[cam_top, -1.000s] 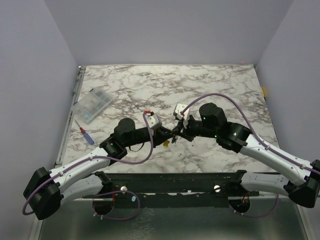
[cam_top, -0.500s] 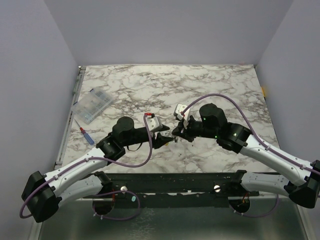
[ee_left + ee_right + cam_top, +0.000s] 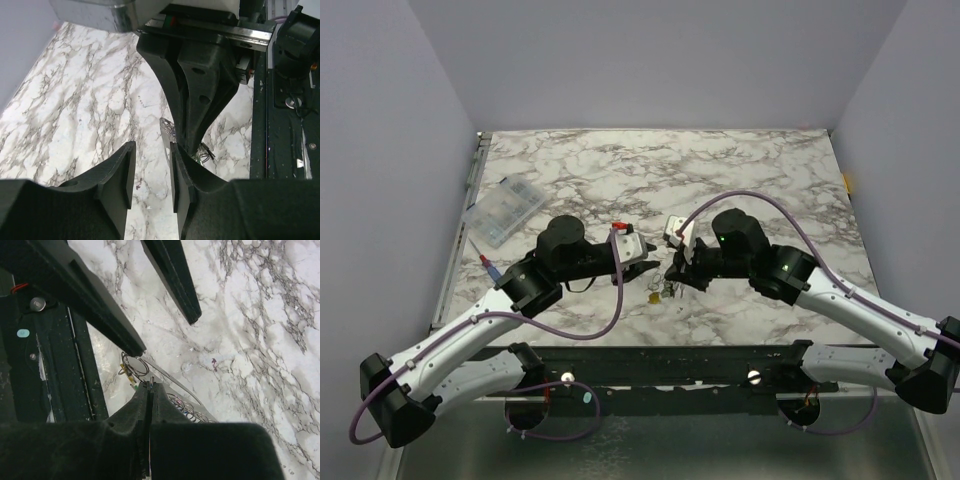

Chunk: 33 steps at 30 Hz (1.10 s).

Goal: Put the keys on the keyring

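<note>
Keyring (image 3: 135, 365) (thin dark wire loop) against veined marble tabletop (image 3: 250, 315).

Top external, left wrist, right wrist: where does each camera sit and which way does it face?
Top external: above, behind the bases, looking down on the table; both arms show.
Left wrist: on the left arm, past the open left gripper at the right gripper.
Right wrist: past the shut right gripper, down at the keyring.
Shared: each wrist view shows the other gripper.
</note>
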Motion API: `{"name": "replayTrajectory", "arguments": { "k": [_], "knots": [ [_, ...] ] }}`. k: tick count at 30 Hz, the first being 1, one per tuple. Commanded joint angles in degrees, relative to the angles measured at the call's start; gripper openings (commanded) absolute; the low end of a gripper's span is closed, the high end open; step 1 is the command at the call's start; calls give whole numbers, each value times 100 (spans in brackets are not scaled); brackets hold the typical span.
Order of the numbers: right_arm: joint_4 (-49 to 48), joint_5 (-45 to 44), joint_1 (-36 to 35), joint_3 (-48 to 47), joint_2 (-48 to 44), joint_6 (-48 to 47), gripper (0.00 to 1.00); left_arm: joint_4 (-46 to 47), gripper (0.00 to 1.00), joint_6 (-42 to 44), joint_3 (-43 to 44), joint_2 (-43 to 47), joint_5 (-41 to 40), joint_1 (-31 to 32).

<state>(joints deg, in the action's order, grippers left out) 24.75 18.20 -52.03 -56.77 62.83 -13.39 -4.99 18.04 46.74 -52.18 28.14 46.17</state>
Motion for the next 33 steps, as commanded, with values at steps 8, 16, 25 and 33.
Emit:
{"name": "replayTrajectory", "arguments": {
  "k": [8, 16, 25, 33],
  "knots": [
    [92, 525, -9, -23, -425, -179, 1, -748, 36, 586, 446, -512, 1332, -12],
    [-69, 670, -11, 154, -776, -172, 1, -794, 29, 608, 573, -872, 1741, -14],
    [-153, 633, -9, 218, -895, -145, 1, -801, 28, 606, 509, -1056, 2003, -6],
    [-398, 603, -9, 297, -1014, -58, 1, -794, 24, 699, 433, -1236, 2220, -3]
  ]
}}
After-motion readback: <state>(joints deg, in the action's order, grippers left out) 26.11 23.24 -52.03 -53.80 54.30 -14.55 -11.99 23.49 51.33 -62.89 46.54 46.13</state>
